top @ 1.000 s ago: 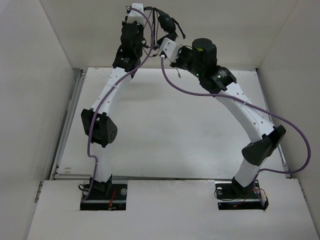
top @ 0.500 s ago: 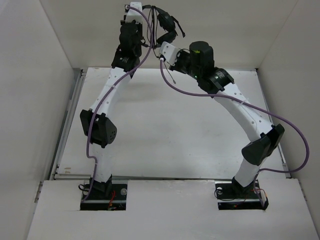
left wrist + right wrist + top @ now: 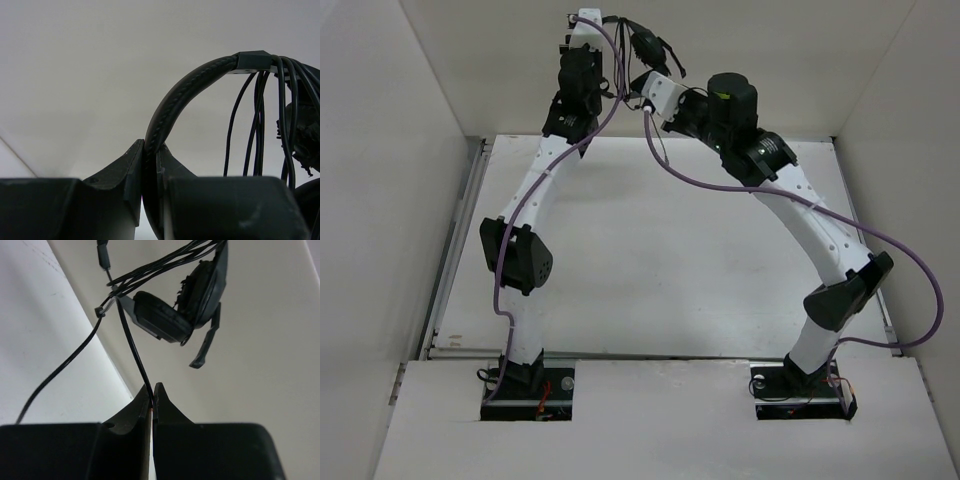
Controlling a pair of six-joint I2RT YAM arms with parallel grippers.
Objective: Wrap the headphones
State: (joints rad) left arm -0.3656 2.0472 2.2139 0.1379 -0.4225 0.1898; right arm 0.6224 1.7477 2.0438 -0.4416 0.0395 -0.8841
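Headphones (image 3: pixel 650 50) hang in the air above the desk's (image 3: pixel 650 260) far edge. Left end effector (image 3: pixel 149 147) pinches the headband (image 3: pixel 185 90); right end effector (image 3: pixel 153 390) pinches the cable (image 3: pixel 131 340). Several loops drape the headband and a loose tail (image 3: pixel 55 375) remains, so the wrap looks partway done.

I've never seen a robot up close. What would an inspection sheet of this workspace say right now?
Surface: flat white tabletop, arm bases at its near edge.
Job's things: small black over-ear headphones held aloft near the back wall; thin black cable draped in several strands over the headband, one strand hanging loose.
Clutter: nothing seen.
Grippers: left arm's fingers shut on the padded headband; right arm's fingers shut on the thin black cable.
Cables: thick purple robot cables trailing along both arms.
Surroundings: plain white walls on three sides.
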